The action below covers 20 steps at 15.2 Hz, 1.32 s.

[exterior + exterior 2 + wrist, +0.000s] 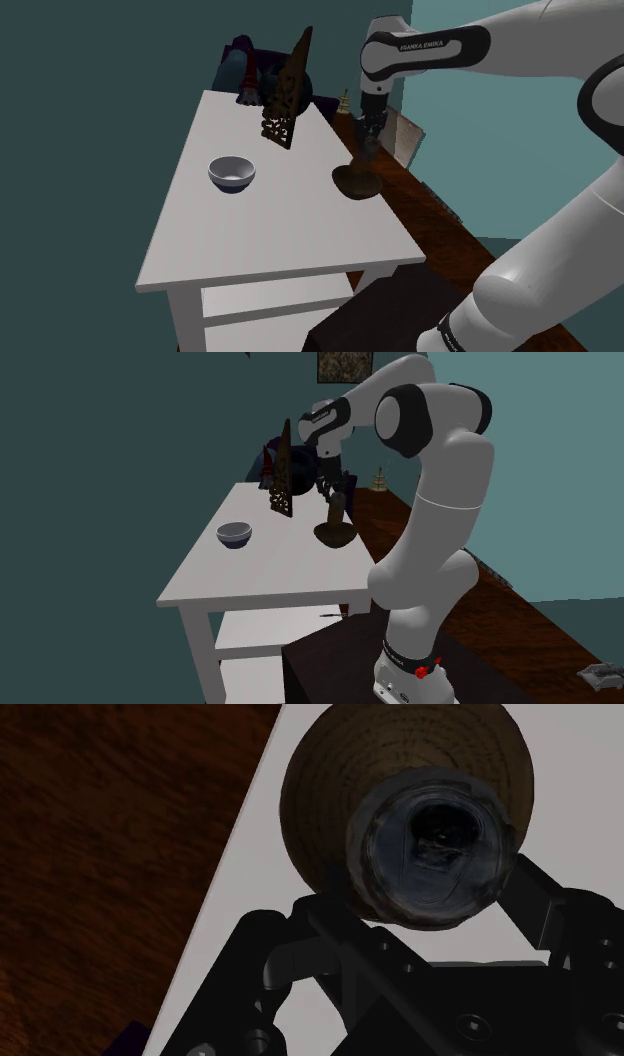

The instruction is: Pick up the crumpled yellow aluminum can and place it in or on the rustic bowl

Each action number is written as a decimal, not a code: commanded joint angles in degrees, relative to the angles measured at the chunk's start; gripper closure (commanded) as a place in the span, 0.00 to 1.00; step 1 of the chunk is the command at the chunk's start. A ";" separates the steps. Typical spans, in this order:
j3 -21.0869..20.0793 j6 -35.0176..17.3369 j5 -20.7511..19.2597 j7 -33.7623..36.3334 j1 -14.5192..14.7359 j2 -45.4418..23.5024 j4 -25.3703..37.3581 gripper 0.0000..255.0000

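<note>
A brown rustic bowl (356, 183) (334, 535) (330, 794) sits near the white table's (270, 240) edge at the shoulder view's right. Upright over its hollow is the crumpled can (362, 155) (337, 508), dull olive-brown in this dim light, with a grey dented top (432, 849). My black gripper (368, 128) (333, 487) (432, 899) comes down from above and is shut on the can, one finger (325, 914) on each side of it. The can's lower end is at the bowl's rim; whether it touches the bowl's inside is hidden.
A small grey bowl (231, 173) (234, 534) stands mid-table. A tall dark carved ornament (285, 100) (283, 472) leans at the table's far part, close to the arm. Dark objects (245, 75) crowd the far end. Brown wooden floor (430, 210) lies beyond the table edge beside the rustic bowl.
</note>
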<state>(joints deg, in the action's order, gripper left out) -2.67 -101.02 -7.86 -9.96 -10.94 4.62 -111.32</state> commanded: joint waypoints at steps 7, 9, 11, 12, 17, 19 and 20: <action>0.01 -3.20 -0.13 0.44 -0.01 -0.54 -2.65 1.00; 0.01 -3.20 -0.13 0.44 -0.01 -0.54 -2.65 1.00; 0.01 -3.20 -0.13 0.44 -0.01 -0.54 -2.65 1.00; 0.01 -3.20 -0.13 0.44 -0.01 -0.54 -2.65 0.00; 0.01 -3.20 -0.13 0.44 -0.01 -0.54 -2.65 0.00; -0.24 0.64 0.05 0.34 0.21 -0.51 1.14 0.00; -0.36 2.57 0.12 0.30 0.31 -0.62 3.16 0.00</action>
<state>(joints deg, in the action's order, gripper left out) -2.90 -100.17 -7.79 -9.69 -10.74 4.31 -110.11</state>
